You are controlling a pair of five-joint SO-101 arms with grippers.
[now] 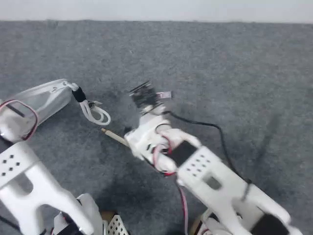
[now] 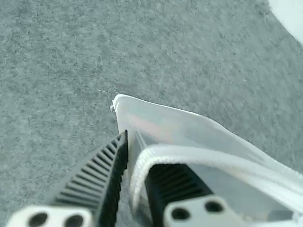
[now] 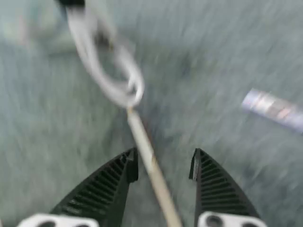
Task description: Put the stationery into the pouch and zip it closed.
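Picking up the pencil (image 3: 150,165) looks like the step in hand. Right gripper (image 3: 164,153) is part open. Left gripper (image 2: 137,158) is clamped on the pouch (image 2: 189,127) rim, with the pouch held up off the carpet (image 1: 234,63). The pencil lies between the right jaws, its tip by the strap loop (image 3: 111,71). Lower square, close mid-shaft, miss the loop. Count: two grippers, one pouch, one pencil, one small wrapped piece (image 3: 272,106).

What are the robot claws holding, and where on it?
Left gripper pinches the pouch by its zipper edge; right gripper, open astride the pencil, holds nothing.
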